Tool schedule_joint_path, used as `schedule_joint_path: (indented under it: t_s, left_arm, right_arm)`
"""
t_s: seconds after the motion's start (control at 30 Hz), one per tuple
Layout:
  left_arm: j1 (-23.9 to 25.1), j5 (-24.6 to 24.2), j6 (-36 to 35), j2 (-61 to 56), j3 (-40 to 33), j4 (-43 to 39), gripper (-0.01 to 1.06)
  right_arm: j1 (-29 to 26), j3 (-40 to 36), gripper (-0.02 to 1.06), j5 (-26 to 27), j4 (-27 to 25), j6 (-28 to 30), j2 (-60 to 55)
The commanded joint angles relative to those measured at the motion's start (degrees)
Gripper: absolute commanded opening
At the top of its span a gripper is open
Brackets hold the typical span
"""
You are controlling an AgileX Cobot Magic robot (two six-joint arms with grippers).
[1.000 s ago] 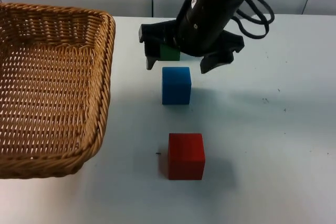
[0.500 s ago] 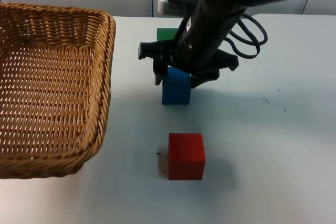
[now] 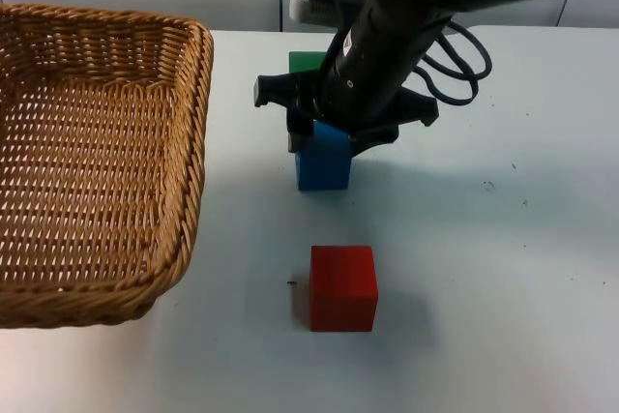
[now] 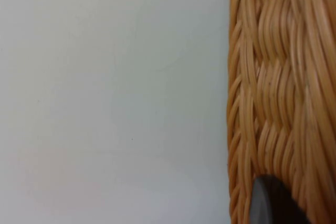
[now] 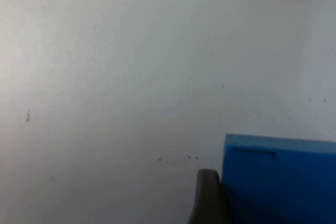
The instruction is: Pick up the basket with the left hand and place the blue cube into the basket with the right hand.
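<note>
The right hand (image 3: 327, 138) has sunk a little lower, its fingers closed on the blue cube (image 3: 323, 161) on the white surface (image 3: 503, 268); the woven wicker basket (image 3: 97, 157) sits unmoved, the left hand's (image 4: 270, 203) grip impossible to judge.

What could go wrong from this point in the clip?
1. The right pincer grips the blue cube only near its top; a shallow grip could let it slip on lifting.
2. The green cube sits close behind; the arm could nudge it.
3. The basket is held at its rim, as the left wrist view shows; it may tilt, and the cube could catch on the rim.
</note>
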State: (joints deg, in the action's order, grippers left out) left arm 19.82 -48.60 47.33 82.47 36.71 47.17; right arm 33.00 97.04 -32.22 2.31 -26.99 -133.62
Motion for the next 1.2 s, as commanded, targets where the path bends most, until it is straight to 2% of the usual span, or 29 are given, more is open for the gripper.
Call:
schedule_joint_path:
  t_s: [0.0,0.13,0.2,0.33,0.6,0.77,0.87,1.17]
  left_arm:
    - [0.06,-1.08,0.24,-0.69,-0.08,1.98,0.0]
    - [0.06,-1.08,0.24,-0.69,-0.08,1.98,0.0]
    - [0.06,-1.08,0.24,-0.69,-0.08,1.98,0.0]
    - [0.06,-1.08,0.24,-0.69,-0.08,1.98,0.0]
    - [0.06,-1.08,0.24,-0.69,-0.08,2.1,0.0]
    - [0.06,-0.97,0.24,-0.69,-0.08,2.11,0.0]
    - [0.06,-0.84,0.24,-0.69,-0.08,2.47,0.0]
    - [0.06,-0.84,0.24,-0.69,-0.08,3.31,0.0]
  right_arm:
    - [0.13,0.38,0.0,0.78,1.05,-0.09,0.3]
    - [0.13,0.38,0.0,-0.07,3.09,-0.09,1.76]
    - [0.13,0.38,0.0,-1.08,5.62,-0.2,4.75]
    - [0.13,0.38,0.0,-2.45,7.24,0.27,9.71]
    - [2.54,0.38,0.0,-2.96,7.95,7.04,21.95]
    - [6.45,0.38,0.0,-1.74,7.95,11.23,27.04]
    - [11.24,0.38,0.0,1.3,7.95,13.93,28.06]
    - [17.68,0.38,0.0,7.35,7.66,13.93,25.18]
